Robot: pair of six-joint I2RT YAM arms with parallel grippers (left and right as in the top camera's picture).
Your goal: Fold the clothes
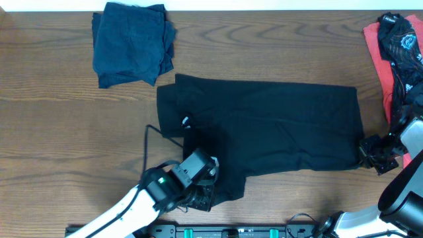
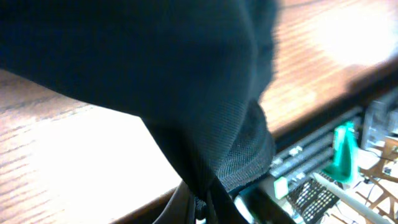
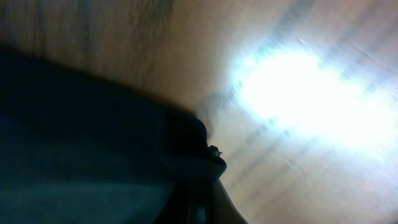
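Note:
A black T-shirt (image 1: 264, 125) with a small white logo lies spread across the middle of the wooden table. My left gripper (image 1: 201, 192) is at the shirt's near-left flap, shut on the fabric; in the left wrist view the black cloth (image 2: 186, 93) is pinched between the jaws and hangs down onto the table top. My right gripper (image 1: 367, 151) is at the shirt's right near corner, shut on a bunched fold of the dark fabric (image 3: 193, 143).
A folded dark navy shirt (image 1: 132, 43) sits at the back left. A pile of black and coral-red clothes (image 1: 396, 46) lies at the far right edge. The robot's base rail (image 2: 323, 162) runs along the table's front.

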